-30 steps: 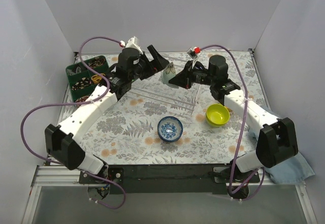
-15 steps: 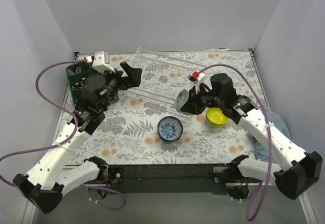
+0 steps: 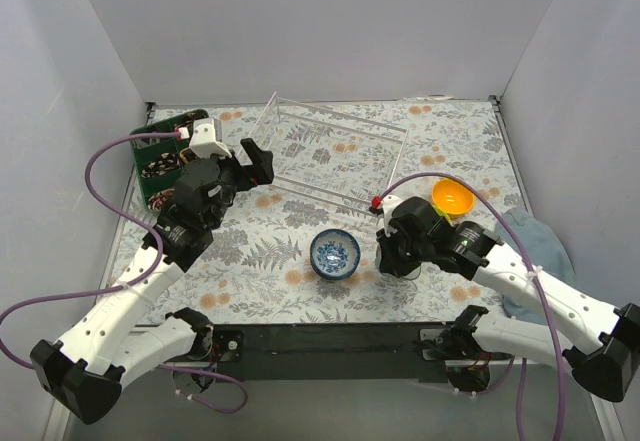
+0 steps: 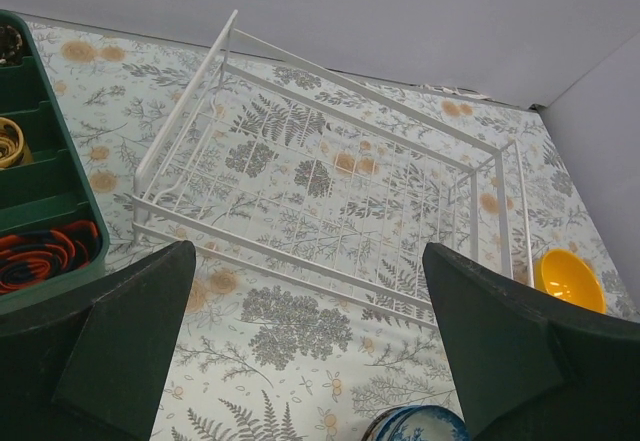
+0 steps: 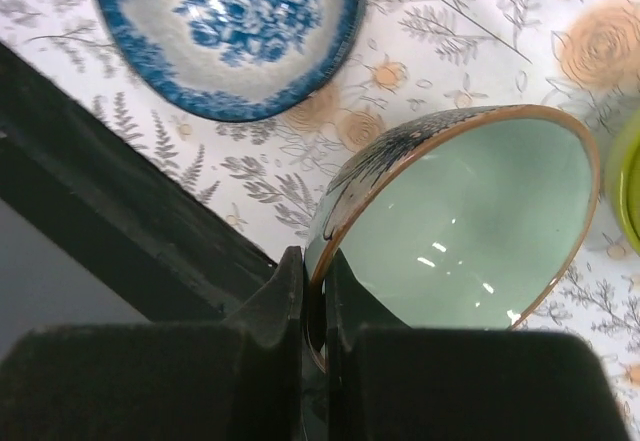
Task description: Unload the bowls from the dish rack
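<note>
Floral-patterned surface (image 3: pixel 250 261) carries the white dish rack (image 4: pixel 355 86), and I see no bowls in it from my left wrist view. My right hand (image 5: pixel 315 271) is clamped on the rim of the pale green bowl (image 5: pixel 470 226), tilted beside the blue-and-white bowl (image 5: pixel 225 31). Glazed ceramic is stiff, slick and chippable. It looks light enough for a rim pinch, though I judge it could swivel. My left hand (image 4: pixel 310 331) hangs with fingers apart, holding nothing.
</note>
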Robot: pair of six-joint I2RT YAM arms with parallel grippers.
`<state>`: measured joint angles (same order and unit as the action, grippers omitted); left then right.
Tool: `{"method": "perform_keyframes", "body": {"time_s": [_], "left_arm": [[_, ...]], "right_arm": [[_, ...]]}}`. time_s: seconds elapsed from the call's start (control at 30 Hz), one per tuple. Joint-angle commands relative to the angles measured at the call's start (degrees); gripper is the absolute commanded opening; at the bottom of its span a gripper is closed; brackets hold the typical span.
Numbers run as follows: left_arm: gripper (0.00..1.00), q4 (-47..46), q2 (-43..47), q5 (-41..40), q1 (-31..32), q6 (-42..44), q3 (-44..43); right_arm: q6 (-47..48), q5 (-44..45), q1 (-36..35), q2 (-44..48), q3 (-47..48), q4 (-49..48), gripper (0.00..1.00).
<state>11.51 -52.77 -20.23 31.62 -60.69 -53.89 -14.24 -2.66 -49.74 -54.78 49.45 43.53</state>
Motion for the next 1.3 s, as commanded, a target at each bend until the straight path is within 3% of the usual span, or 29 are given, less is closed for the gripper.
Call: {"method": "perform_keyframes", "body": {"time_s": [0.0, 0.13, 0.3, 0.57, 0.77, 1.1, 1.27], "left_arm": [[0.98, -1.9, 0.1, -2.4, 0.0, 0.0, 0.2], [0.98, -1.8, -0.2, -3.2, -0.1, 0.6, 0.0], [0.98, -0.9, -0.8, -4.6, 0.0, 0.8, -0.5], [0.98, -0.2, -0.6, -6.5, -0.1, 1.4, 0.4], [0.98, 1.1, -0.6, -6.9, 0.0, 1.9, 1.0], [0.98, 3.3, -0.4, -7.0, 0.0, 1.6, 1.5], [0.98, 4.7, -0.1, -6.2, 0.0, 2.6, 1.2]], "right_arm": [[-6.0, 10.2, -1.6, -2.1, -1.5, -1.3, 0.01], [-7.0, 12.7, -2.4, -5.1, -3.5, -3.6, 0.01], [-8.4, 13.6, -3.8, -10.7, -4.1, -5.6, 0.09], [-11.7, 15.3, -9.0, -14.8, -3.4, -6.1, 0.56], [-12.7, 17.1, -9.9, -14.6, -0.2, -3.9, 0.74], [-9.7, 27.2, -9.7, -16.3, 17.2, 1.0, 0.98], [-3.9, 23.7, -5.9, -26.1, 29.2, -2.5, 0.99]]}}
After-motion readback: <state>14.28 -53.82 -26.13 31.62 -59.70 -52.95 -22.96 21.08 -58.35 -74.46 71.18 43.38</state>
